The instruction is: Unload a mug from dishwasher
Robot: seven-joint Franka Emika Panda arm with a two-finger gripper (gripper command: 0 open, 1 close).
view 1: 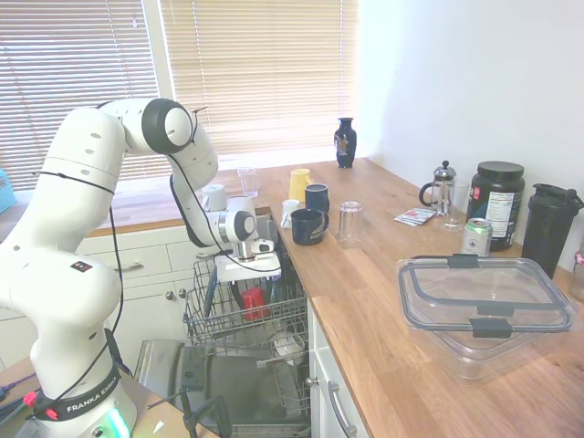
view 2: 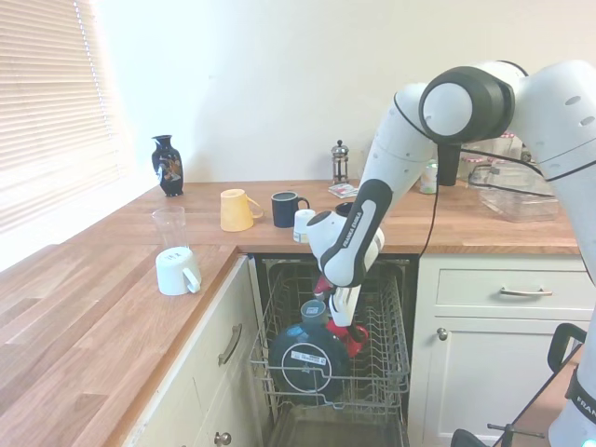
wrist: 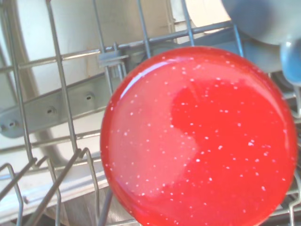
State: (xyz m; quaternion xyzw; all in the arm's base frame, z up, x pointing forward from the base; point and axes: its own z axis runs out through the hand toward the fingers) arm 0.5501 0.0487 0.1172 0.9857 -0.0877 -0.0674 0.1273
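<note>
Red mug (view 1: 254, 302), one only, bottom-up in the dishwasher (view 1: 245, 321) rack beside one dark round lid (view 2: 309, 362); two navy mugs (view 1: 309, 225) on the desk (view 1: 383, 301); jaws' spread impossible to tell.

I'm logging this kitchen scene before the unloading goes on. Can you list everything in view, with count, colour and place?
mug: 1, glossy red, in the dishwasher rack under the gripper
dishwasher: 1, grey wire rack pulled out, door dropped open
dark round item: 1, navy, in the rack beside the mug
navy mugs: 2, on the worktop by the corner
yellow mug: 1, standing on the worktop
white mugs: 2, on the worktop
vase: 1, dark blue, on the worktop by the window
French press: 1, by the wall
storage box: 1, clear with lid, worktop
gripper: 1, white, just above the mug
</note>
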